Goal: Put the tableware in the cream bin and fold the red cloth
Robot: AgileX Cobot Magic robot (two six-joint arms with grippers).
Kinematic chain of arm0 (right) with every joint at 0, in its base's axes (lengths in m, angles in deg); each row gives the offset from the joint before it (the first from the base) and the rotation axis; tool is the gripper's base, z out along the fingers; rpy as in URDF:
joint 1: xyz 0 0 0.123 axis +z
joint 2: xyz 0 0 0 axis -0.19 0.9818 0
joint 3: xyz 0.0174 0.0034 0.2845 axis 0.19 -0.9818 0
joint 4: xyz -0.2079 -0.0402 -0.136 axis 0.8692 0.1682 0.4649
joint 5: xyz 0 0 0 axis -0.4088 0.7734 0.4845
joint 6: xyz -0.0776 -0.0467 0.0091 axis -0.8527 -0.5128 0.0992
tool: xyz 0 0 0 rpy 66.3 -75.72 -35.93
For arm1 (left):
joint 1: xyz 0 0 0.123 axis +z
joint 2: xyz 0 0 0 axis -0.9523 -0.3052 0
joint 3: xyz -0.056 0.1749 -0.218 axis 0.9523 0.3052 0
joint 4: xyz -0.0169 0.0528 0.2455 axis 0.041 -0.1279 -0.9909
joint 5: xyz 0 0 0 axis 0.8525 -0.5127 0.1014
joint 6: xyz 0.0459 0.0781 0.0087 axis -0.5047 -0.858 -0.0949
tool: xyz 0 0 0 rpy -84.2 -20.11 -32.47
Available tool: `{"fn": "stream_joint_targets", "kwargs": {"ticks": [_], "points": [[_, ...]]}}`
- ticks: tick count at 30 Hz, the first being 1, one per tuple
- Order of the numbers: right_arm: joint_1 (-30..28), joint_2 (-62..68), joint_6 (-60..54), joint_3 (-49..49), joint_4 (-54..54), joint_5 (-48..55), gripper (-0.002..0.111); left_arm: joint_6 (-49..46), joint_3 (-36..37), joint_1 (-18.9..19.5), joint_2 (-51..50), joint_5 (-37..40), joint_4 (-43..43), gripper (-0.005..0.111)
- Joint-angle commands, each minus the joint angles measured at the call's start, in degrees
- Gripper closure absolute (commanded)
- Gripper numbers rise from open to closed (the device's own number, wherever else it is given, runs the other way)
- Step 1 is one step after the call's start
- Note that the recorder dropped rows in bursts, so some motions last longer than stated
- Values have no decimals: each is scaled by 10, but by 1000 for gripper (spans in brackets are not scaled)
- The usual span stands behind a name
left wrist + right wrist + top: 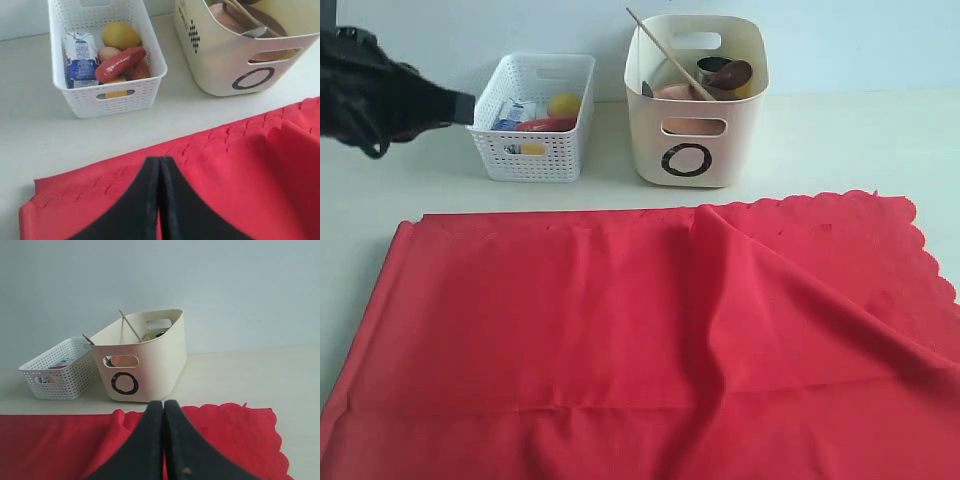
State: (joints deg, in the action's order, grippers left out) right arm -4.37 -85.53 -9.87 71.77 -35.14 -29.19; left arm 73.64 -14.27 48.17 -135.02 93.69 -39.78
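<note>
Left end effector (159, 200) is pinched shut, empty. Its cam shows the lemon (120, 34) and sausage (120, 64) in the lattice basket (100, 102). Exterior has a chopstick (660, 44) poking out of the cream bin (655, 140), with the red cloth (640, 350) spread on the bench (840, 130). Right end effector (164, 440), only on its own cam, is closed too.

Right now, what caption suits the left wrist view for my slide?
Shut fingers in front of the red cloth; white food basket and cream bin beyond.
</note>
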Motion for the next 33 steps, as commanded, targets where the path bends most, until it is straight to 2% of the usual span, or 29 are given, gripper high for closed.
{"fn": "stream_joint_targets", "kwargs": {"ticks": [1,4,9,17,28,33], "points": [[1,-2,-1,-3,4,-5,108,6,104,1,29,-153,30,107],[1,-2,-1,-3,4,-5,108,10,163,1,32,-224,40,107],[1,-2,-1,-3,4,-5,108,8,236,1,32,-287,40,107],[1,-2,-1,-3,4,-5,108,9,314,1,32,-389,40,107],[1,-2,-1,-3,4,-5,108,9,318,1,32,-398,40,107],[1,-2,-1,-3,4,-5,108,7,318,1,32,-379,40,107]]}}
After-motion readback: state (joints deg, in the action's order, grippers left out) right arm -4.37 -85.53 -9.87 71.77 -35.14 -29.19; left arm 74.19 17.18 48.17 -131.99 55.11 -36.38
